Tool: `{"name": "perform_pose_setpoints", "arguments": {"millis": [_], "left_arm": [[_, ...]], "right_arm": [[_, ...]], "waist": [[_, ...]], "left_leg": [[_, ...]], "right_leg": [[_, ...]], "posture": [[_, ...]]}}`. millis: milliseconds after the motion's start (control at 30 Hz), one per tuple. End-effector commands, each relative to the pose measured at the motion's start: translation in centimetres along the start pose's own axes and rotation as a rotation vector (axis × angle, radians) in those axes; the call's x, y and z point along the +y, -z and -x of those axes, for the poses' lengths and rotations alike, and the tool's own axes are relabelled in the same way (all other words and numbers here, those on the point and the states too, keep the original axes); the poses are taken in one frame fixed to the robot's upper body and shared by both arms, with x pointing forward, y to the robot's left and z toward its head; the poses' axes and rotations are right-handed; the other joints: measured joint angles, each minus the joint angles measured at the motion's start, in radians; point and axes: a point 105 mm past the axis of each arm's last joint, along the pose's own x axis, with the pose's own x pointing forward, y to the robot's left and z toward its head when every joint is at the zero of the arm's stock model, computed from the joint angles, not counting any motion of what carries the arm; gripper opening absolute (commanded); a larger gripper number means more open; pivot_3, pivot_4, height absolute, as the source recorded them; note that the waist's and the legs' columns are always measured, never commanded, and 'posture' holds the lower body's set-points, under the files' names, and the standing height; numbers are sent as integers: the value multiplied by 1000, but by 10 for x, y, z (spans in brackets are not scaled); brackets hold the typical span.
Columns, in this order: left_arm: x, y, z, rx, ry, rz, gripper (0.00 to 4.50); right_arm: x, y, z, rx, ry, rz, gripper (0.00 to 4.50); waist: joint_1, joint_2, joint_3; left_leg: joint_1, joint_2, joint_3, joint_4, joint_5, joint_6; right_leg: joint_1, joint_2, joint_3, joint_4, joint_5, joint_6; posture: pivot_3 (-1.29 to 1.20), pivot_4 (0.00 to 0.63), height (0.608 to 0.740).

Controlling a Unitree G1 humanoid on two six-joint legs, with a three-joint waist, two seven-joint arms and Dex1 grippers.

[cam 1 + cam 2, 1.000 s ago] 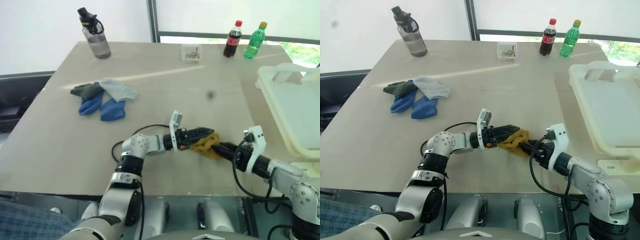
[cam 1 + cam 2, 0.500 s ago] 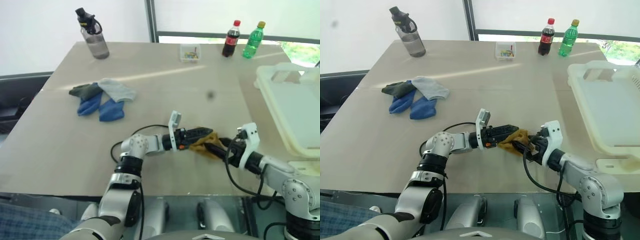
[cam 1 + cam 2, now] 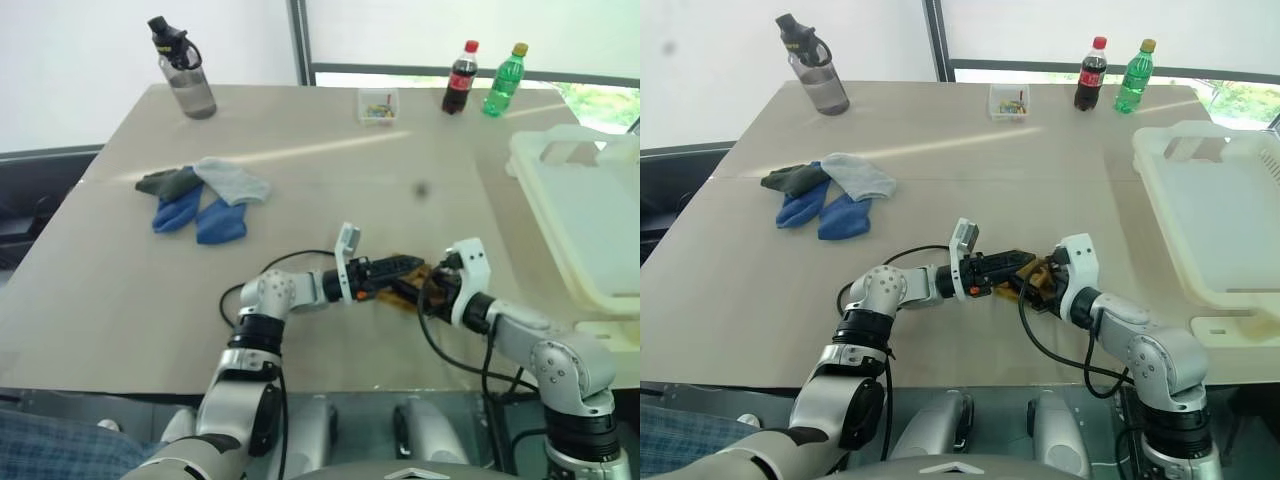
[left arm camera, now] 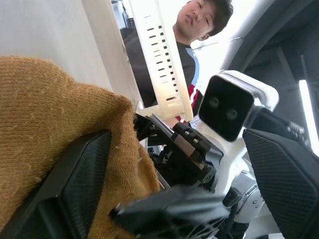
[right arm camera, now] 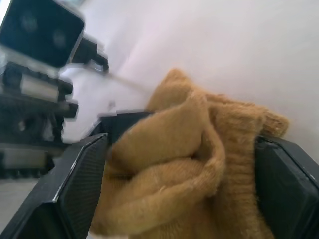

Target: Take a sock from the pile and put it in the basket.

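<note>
My two grippers meet over the near middle of the table (image 3: 120,290), with the sock (image 5: 184,164) bunched between them. My left gripper (image 3: 408,266) points toward my right one; its fingers (image 4: 79,179) stand wide apart, with the mustard knit draped over one of them. My right gripper (image 3: 1032,283) faces it, and its fingers (image 5: 79,184) are also spread wide, one on each side of the wad, which fills the gap between them. I judge that neither has a real clamp on the sock just now: it lies in the open jaws, and from the head views I cannot tell whether it rests on the table or hangs on my fingers.

So the sock is out of the pile (image 3: 200,195), which lies well off beyond my left arm with its blue and grey socks. It is not yet in the basket (image 3: 575,215), which stands out past my right arm and looks empty as far as I can see. What is left: close on the sock, carry it over, drop it in.

From the head the sock is mostly hidden behind my grippers. The basket is cut off at the picture's edge. In my left wrist view a person stands beyond the basket's slotted wall.
</note>
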Motion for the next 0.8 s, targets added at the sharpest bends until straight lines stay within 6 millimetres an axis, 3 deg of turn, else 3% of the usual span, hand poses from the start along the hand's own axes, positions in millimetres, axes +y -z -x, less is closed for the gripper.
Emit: {"name": "perform_pose_setpoints", "arguments": {"millis": [33, 500, 633, 800], "left_arm": [[10, 8, 2, 11, -44, 22, 4500], [9, 7, 5, 7, -43, 14, 4500], [9, 5, 6, 0, -43, 5, 4500], [7, 5, 8, -2, -40, -4, 4500]], "right_arm": [[-4, 25, -4, 87, 6, -35, 4426], [-13, 42, -2, 151, 32, -4, 4426], [-16, 42, -4, 159, 46, 5, 3293], [-17, 42, -5, 166, 51, 23, 3293]], "waist": [[0, 0, 0], [1, -4, -4], [0, -4, -4], [0, -3, -5]], "left_leg": [[0, 0, 0, 0, 0, 0], [0, 1, 0, 0, 0, 0], [0, 1, 0, -1, 0, 0], [0, 1, 0, -1, 0, 0]], "right_leg": [[0, 0, 0, 0, 0, 0], [1, 0, 0, -2, 0, 1], [1, 0, 0, -2, 0, 1], [1, 0, 0, -2, 0, 1]], "posture": [[0, 150, 740], [0, 150, 740], [0, 150, 740], [0, 150, 740]]}}
